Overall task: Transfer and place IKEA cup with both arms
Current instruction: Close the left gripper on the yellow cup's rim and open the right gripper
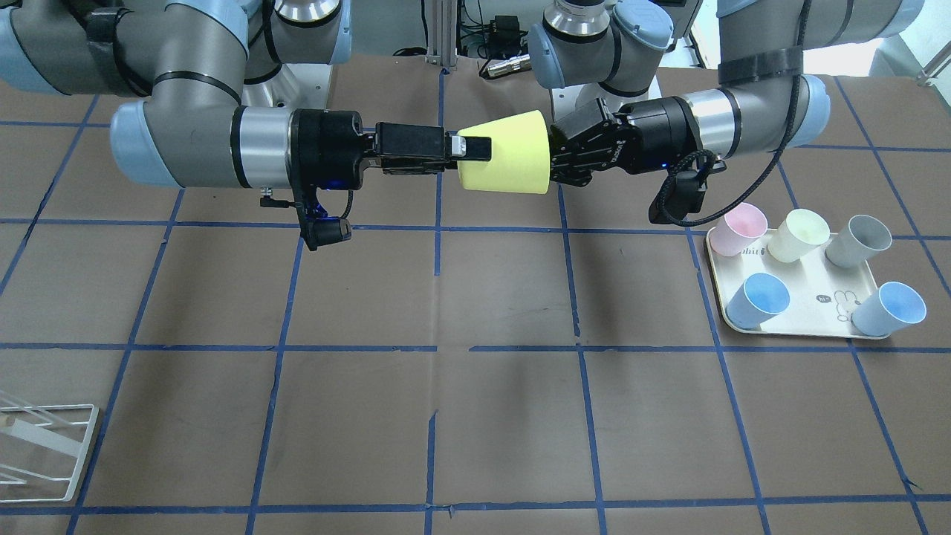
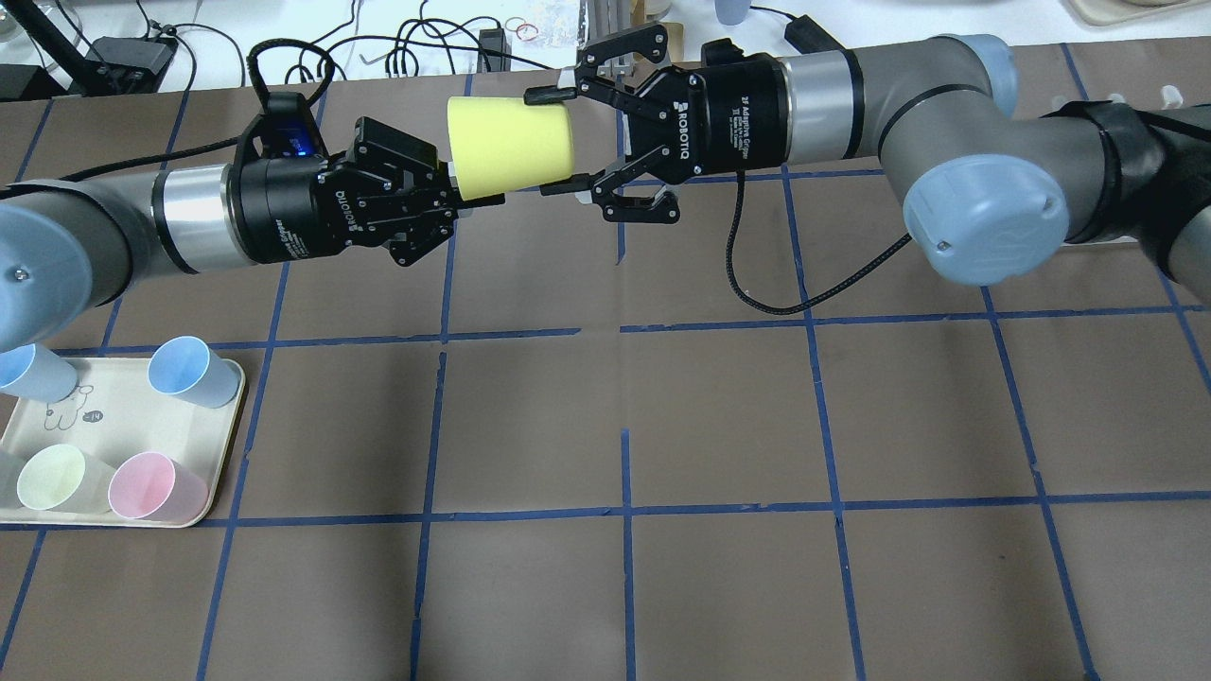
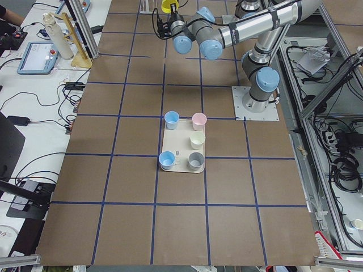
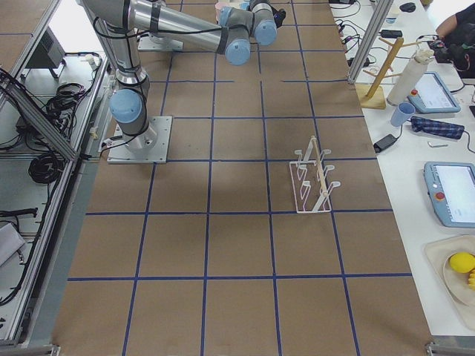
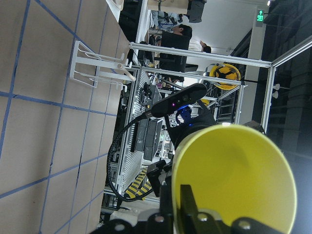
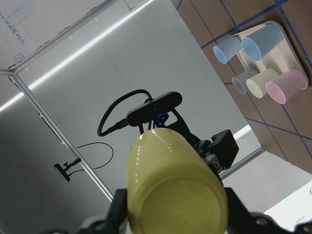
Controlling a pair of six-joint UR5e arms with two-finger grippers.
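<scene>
In the front-facing view the yellow cup [image 1: 513,160] hung on its side in mid-air above the brown, blue-taped surface [image 1: 505,297], between the two arms, a pose that looked like a hand-over. The left fingers [image 1: 554,152] were closed on its wide rim, which left the narrow base free for the right fingers [image 1: 472,148] reaching along its side. A cream tray [image 1: 799,327] with rounded corners carried five pastel cups [image 1: 799,234] of the same tapered, handleless shape, and a white wire rack [image 1: 44,446] stood at the near left corner, probably where the cup was bound. From overhead the cup [image 2: 506,147] looked matte, smooth plastic. The right fingers were spread wide, one on each side of the base, and gripped it. In the left side view only a spot of yellow [image 3: 168,7] showed at the top edge. In the right side view I could not make the cup out. The left wrist view looked into the hollow mouth [image 5: 239,170], with one black finger [image 5: 187,204] inside the rim. The right wrist view faced the flat, slightly glossy base [image 6: 178,204], with dark fingers [image 6: 118,212] flanking it.
</scene>
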